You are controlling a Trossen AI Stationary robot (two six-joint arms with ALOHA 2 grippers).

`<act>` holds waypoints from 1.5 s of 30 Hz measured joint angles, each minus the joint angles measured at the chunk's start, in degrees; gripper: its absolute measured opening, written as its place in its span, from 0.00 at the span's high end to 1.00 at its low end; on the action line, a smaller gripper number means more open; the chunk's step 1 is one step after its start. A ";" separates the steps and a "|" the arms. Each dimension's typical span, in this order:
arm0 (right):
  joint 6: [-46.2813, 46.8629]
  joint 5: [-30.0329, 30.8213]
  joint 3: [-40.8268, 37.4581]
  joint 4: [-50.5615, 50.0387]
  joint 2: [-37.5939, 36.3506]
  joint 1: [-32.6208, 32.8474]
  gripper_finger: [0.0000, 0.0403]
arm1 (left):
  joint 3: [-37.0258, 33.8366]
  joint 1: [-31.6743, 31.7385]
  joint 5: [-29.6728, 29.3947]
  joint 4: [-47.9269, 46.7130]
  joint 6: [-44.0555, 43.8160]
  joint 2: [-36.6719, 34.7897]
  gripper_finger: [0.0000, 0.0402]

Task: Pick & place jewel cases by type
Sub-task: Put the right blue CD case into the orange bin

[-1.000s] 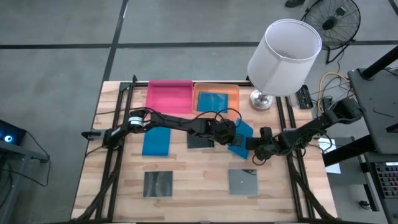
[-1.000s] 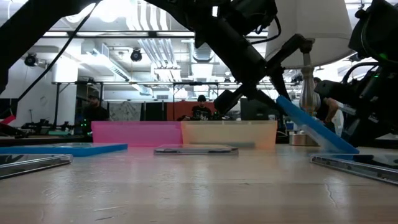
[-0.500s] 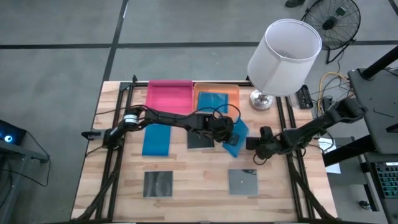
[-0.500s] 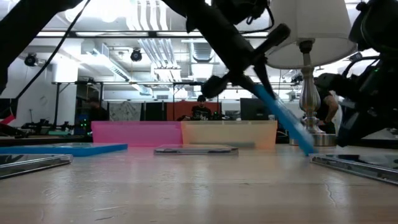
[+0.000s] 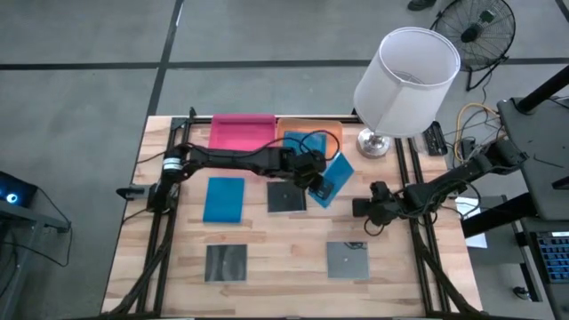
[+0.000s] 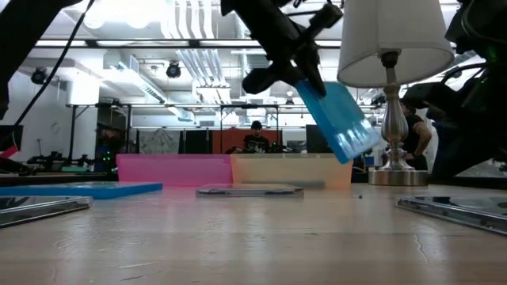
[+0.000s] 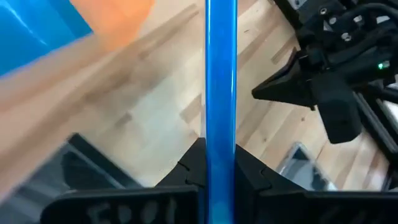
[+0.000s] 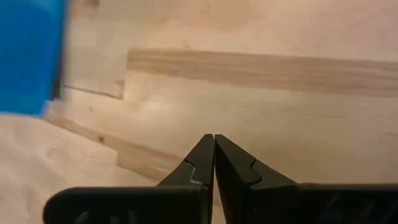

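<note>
The left jaws (image 7: 220,163), clamped on a blue jewel case (image 5: 330,178), had lifted it clear of the bench (image 5: 267,267), toward the orange tray (image 5: 331,132); the right jaws (image 8: 214,163) stayed shut, empty.

From desk level I see the left claw (image 6: 295,70) clamped on a blue jewel case (image 6: 339,119), tilted in the air above the orange tray (image 6: 291,170). A pink tray (image 6: 173,169) sits beside it, a dark case (image 6: 249,190) in front, and a lamp (image 6: 390,95) on the right.
</note>
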 joint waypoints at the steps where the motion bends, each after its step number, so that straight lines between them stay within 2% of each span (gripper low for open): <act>1: -0.28 -0.37 0.00 -0.15 0.00 0.00 0.98 | 0.00 0.20 0.11 0.08 1.14 -0.53 0.98; 16: -0.99 -0.62 0.00 0.25 -0.07 0.00 0.98 | 0.95 1.81 0.25 -6.54 14.46 -8.06 0.98; 27: -1.13 -0.95 0.00 0.02 -0.11 0.00 0.98 | 8.40 1.69 -1.69 -17.77 23.36 -10.06 0.98; 30: -1.13 -1.04 0.00 0.02 -0.11 0.00 0.98 | 11.12 1.66 -4.64 -23.34 27.74 -10.73 0.98; 36: -0.70 -1.08 0.00 0.11 -0.11 0.00 0.98 | 19.94 0.34 -15.18 -33.16 38.16 -11.10 0.98; 45: -0.94 -1.03 0.00 0.11 -0.11 0.00 0.98 | 29.29 -4.72 -32.87 -34.72 50.07 -11.11 0.98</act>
